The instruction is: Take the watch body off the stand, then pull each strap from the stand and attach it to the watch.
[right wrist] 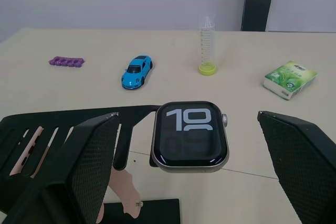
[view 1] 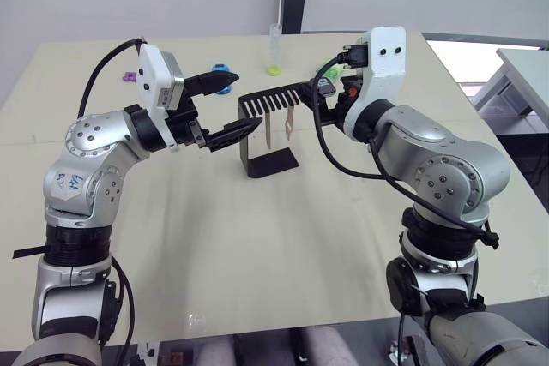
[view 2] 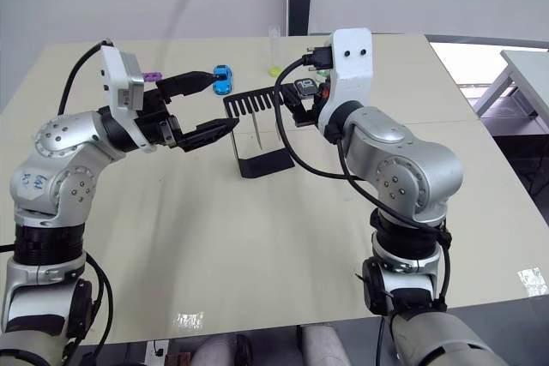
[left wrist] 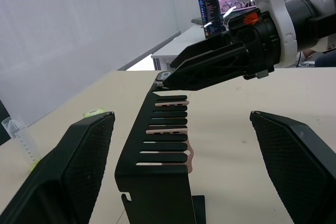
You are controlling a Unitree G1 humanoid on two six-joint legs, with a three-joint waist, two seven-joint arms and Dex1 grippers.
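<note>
A: Where's the watch body (right wrist: 190,135)?

B: Seated on the ring end of the stand (view 1: 268,130), screen up and lit with "10". The right tool (right wrist: 189,171) has its fingers spread wide to either side of it, touching nothing.

A: And the straps (view 1: 279,126)?

B: Both pink-beige bands hang from the comb slots of the stand's top arm, above its flat base on the worktop (view 1: 257,237).

A: The left tool (view 1: 225,107)?

B: Released too, jaws apart, just beside the stand's upright end, gripping nothing.

A: Anything further out?

B: Beyond the stand lie a blue toy car (right wrist: 137,71), a purple chain piece (right wrist: 66,62), a clear measuring tube (right wrist: 207,45) and a green-and-white box (right wrist: 290,78)
</note>
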